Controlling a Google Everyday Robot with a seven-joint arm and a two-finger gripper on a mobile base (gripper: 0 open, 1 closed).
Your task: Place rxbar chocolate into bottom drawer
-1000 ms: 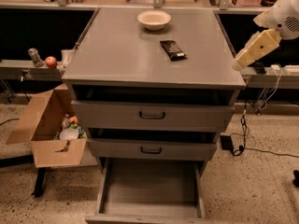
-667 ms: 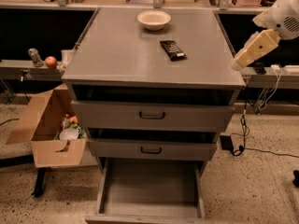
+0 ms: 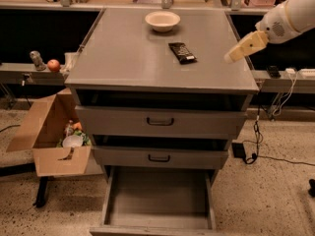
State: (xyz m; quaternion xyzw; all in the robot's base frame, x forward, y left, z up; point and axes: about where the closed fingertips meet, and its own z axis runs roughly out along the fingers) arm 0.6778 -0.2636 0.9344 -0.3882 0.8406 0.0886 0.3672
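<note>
Edging inward over the desk's (image 3: pixel 123 58) right edge, the gripper (image 3: pixel 235 54), grip state impossible to tell, nears the chocolate bar (image 3: pixel 182 52) lying untouched right of centre, so pickup seems next; the bottom drawer (image 3: pixel 157 193) stands open.

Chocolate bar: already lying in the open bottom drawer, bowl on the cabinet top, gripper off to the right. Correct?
Not quite. The chocolate bar lies on the cabinet top, just in front of the bowl, not in the bottom drawer, which does stand open. The gripper is off to the right, as the camera view shows.
</note>
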